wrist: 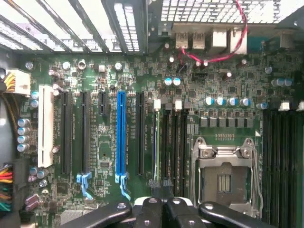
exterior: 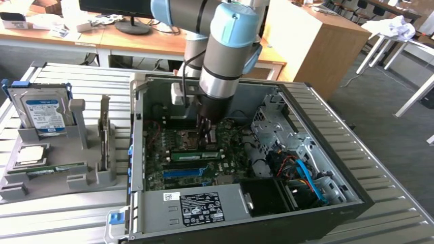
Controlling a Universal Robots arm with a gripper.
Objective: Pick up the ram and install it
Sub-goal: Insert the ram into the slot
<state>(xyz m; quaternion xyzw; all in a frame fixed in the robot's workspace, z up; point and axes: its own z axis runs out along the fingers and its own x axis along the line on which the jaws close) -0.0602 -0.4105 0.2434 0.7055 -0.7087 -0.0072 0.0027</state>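
Observation:
The ram (exterior: pixel 196 155) stands edge-up in a slot of the motherboard (exterior: pixel 169 168), inside the open computer case. It sits between the blue slot (wrist: pixel 121 137) and the processor socket (wrist: pixel 225 178). In the wrist view the ram (wrist: pixel 156 142) shows as a thin green line along its slot. My gripper (exterior: pixel 208 137) reaches down into the case right over the ram. Its black fingers (wrist: pixel 152 209) are pressed together just above one end of the stick, and the gripper (wrist: pixel 161 190) is shut with nothing visible between them.
On the exterior view's left, a grey holder (exterior: pixel 88 178) carries a silver hard drive (exterior: pixel 44 114), a square processor chip (exterior: pixel 30 155) and another green stick (exterior: pixel 48 170). The case walls (exterior: pixel 139 152), drive cage (exterior: pixel 278 122) and cables (exterior: pixel 302 173) stand clear of the gripper.

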